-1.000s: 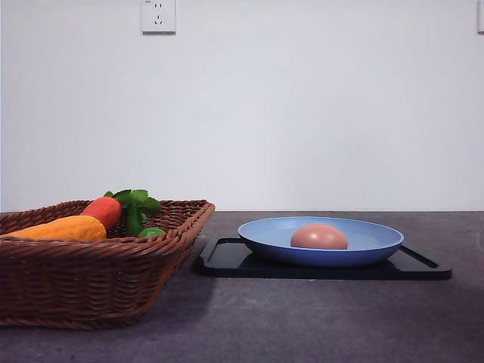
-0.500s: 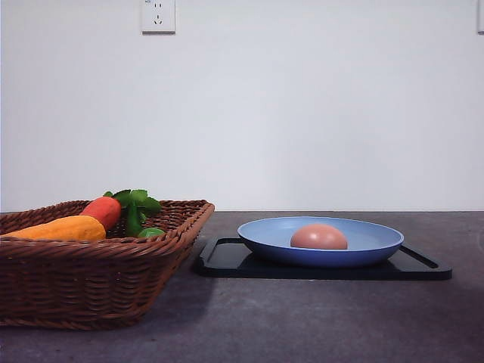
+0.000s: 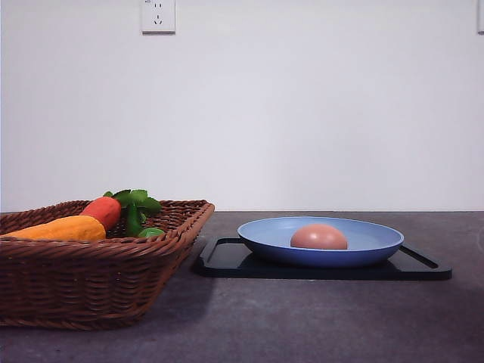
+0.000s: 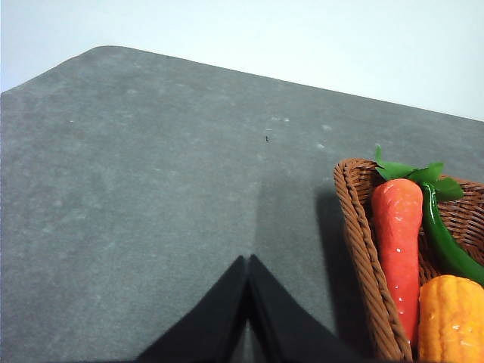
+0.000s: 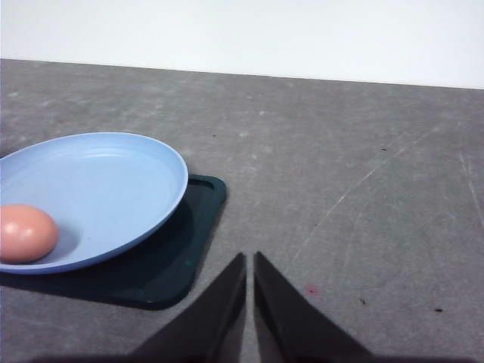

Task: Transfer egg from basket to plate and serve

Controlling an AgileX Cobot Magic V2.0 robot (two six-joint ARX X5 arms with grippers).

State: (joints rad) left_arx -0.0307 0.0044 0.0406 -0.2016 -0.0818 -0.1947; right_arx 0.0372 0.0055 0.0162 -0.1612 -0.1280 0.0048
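Front view: the egg lay in the blue plate, a little toward the basket side of the plate's middle. The plate sat on a black tray, and the wicker basket stood just beside the tray, holding an orange vegetable, a red one and green leaves.

Left wrist view: my left gripper was pinched closed with nothing in it, over the bare table beside the basket's end wall. The red vegetable, a green pod and the orange one lay inside the basket.

Right wrist view: my right gripper was closed and empty too, near the tray's corner, on the side of the plate away from the egg.

Task state: I judged the transfer done and only the serving left.

Risk: the egg was loose on a smooth, shallow plate, so a tilt or jerk while lifting could roll it over the rim.

Risk: closed fingers could not take the plate's edge; pushing in like that would shove the plate off the tray.
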